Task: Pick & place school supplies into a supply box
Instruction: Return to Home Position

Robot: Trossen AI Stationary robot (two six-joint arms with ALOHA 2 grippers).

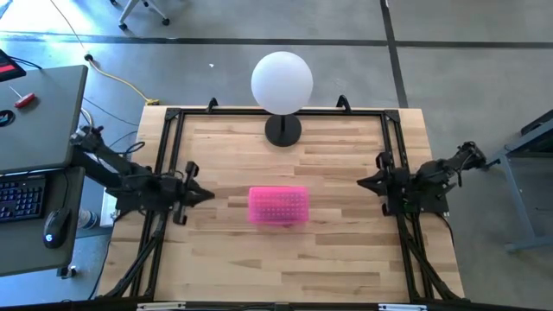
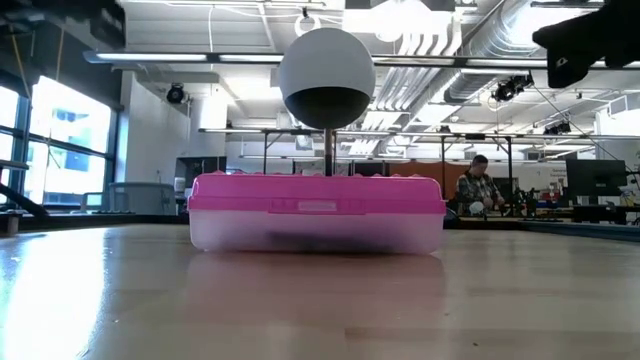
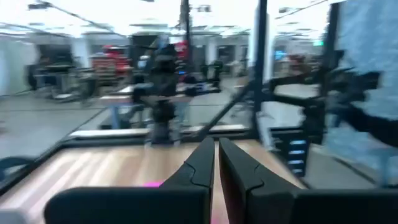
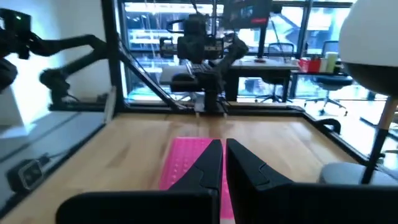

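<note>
The supply box [image 1: 278, 206] stands shut at the middle of the table, its pink lid on a clear body [image 2: 316, 232] that rests flat on the wood. No school supplies lie loose in any view; only a dim dark shape shows through the clear wall. My left gripper [image 1: 207, 194] hovers at the table's left edge, slightly open, pointing level toward the box; its fingers [image 3: 216, 144] hold nothing. My right gripper [image 1: 363, 183] hovers at the right edge, shut and empty [image 4: 223, 144], facing the box [image 4: 186, 158].
A white globe lamp [image 1: 282, 82] on a black base [image 1: 282, 130] stands at the table's far middle, behind the box. Black frame rails [image 1: 173, 117] run along the table's edges. A desk with a keyboard [image 1: 22, 197] stands left of the table. A person [image 2: 478, 190] sits far behind.
</note>
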